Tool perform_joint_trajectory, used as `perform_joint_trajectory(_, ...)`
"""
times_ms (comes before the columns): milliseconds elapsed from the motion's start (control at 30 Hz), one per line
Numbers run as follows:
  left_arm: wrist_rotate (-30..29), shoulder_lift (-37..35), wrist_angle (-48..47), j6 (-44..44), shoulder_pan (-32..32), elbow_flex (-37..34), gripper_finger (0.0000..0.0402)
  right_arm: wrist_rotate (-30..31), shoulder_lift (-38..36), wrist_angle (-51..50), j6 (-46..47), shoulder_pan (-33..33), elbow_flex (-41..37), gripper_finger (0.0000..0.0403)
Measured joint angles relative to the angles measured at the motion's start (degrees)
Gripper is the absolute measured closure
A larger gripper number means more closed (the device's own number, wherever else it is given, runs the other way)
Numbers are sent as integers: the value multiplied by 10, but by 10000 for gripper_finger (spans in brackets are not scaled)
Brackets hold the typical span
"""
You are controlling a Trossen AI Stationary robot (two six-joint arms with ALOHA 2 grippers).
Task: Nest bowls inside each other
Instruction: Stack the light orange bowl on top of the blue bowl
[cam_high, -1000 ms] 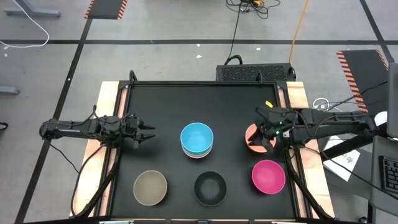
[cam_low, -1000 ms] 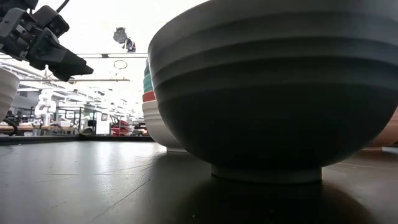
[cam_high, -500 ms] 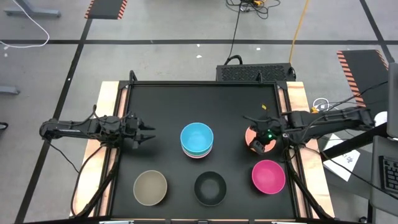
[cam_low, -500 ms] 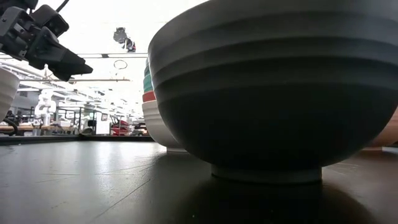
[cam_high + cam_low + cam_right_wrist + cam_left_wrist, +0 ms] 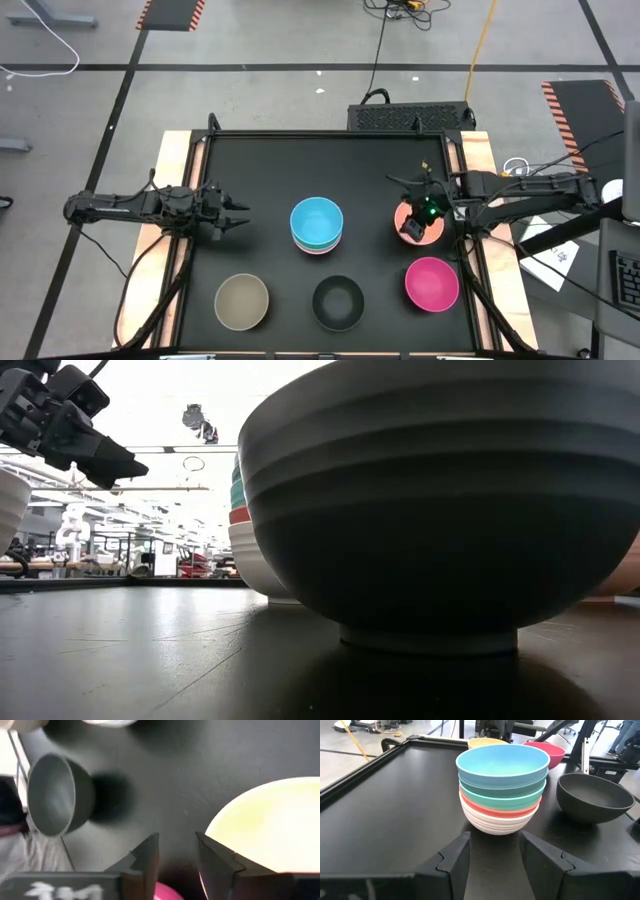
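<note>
Fingers of the left gripper (image 5: 240,213) were held parted and empty, unmoved over the counter's (image 5: 262,166) left side, aimed at the stack (image 5: 317,225) of four nested bowls. Further right, the right gripper (image 5: 411,229) had been swung in over the orange bowl (image 5: 430,228), fingers parted at its rim, nothing yet gripped; a pickup appeared imminent. Tan bowl (image 5: 242,301), black bowl (image 5: 338,302) and magenta bowl (image 5: 432,283) were left loose. Stack layers were revealed best by the left wrist view.
</note>
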Motion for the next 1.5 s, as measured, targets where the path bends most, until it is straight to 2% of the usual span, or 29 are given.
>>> perform_joint_trajectory(67,0,0,0,2,0,0,229,-3,0,-12,7,-18,3,263)
perform_joint_trajectory(267,0,0,0,7,0,0,229,-13,28,-128,19,-64,2,221)
perform_joint_trajectory(367,0,0,0,9,0,0,229,-35,46,-116,17,-69,2,214)
perform_joint_trajectory(533,0,0,-4,9,0,0,229,-67,81,-57,21,-65,2,215)
perform_joint_trajectory(800,1,0,-4,9,0,0,229,-78,160,-79,-3,-60,2,228)
perform_joint_trajectory(1033,2,0,-3,14,0,0,229,-75,194,-78,-21,-60,2,240)
perform_joint_trajectory(1100,2,0,-3,15,0,0,229,-72,198,-78,-30,-60,2,245)
perform_joint_trajectory(1267,2,0,-3,18,0,0,229,-17,203,-74,-48,-60,2,275)
perform_joint_trajectory(1500,2,0,-4,18,0,0,229,25,198,-67,-96,-60,3,386)
